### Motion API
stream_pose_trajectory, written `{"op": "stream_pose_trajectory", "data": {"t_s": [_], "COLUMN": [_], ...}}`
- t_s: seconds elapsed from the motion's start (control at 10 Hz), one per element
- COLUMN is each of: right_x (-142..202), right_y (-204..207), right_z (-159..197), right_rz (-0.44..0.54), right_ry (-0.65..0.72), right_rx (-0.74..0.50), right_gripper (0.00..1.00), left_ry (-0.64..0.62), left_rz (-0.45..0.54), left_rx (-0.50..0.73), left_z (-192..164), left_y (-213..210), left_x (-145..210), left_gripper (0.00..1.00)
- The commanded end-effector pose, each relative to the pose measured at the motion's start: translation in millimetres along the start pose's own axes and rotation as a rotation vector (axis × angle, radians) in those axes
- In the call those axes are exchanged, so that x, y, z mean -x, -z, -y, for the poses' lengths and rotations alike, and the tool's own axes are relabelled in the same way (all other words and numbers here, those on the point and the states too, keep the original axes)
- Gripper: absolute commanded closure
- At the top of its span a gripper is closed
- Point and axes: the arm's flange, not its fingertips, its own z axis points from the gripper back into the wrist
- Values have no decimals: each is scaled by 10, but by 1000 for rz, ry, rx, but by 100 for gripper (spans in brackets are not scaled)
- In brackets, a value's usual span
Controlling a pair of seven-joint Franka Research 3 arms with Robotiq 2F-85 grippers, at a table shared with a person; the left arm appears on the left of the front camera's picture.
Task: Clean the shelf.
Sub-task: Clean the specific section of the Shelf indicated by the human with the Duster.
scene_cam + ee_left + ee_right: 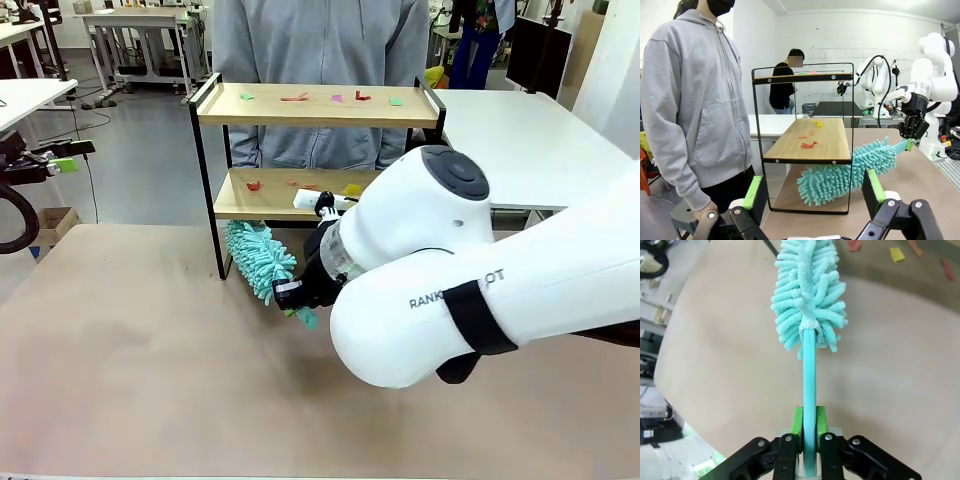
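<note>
Right gripper [809, 429] clamped on teal duster [807, 295] handle, fluffy head by the shelf [310, 118] bottom left leg. Left gripper [815, 186] jaws spread, empty. Shelf stands at tan table [140, 380] far edge, coloured scraps [295, 97] on both boards. Grey-hoodie person [320, 40] behind, white tables [530, 130] beyond.

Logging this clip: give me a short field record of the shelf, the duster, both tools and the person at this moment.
shelf: two wooden boards in a black frame, at the far side of the table
scraps: small coloured bits on both boards, not yet swept off
duster: teal, fluffy head low at the shelf's front, below the lower board
right tool: shut on the duster's handle
left tool: open, holding nothing
person: stands behind the shelf
</note>
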Motion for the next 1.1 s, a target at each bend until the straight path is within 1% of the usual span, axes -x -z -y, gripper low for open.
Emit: {"op": "stream_pose_trajectory", "data": {"t_s": [0.0,0.1,0.4,0.5,0.6,0.8,1.0], "right_x": [-141,0,-33,-38,-85,-137,-183], "right_y": [106,0,21,130,211,401,613], "right_z": [-331,0,-3,-153,-251,-447,-608], "right_rz": [70,0,8,71,110,147,153], "right_ry": [44,0,18,59,98,116,128], "right_rx": [30,0,10,73,77,99,122], "right_gripper": [87,87,87,87,87,87,87], "left_ry": [6,6,6,6,6,6,6], "left_rz": [-5,-5,-5,-5,-5,-5,-5], "left_rx": [5,5,5,5,5,5,5], "left_z": [15,15,15,15,15,15,15], "left_y": [7,7,7,7,7,7,7], "left_x": [-28,-28,-28,-28,-28,-28,-28], "left_gripper": [0,0,0,0,0,0,0]}}
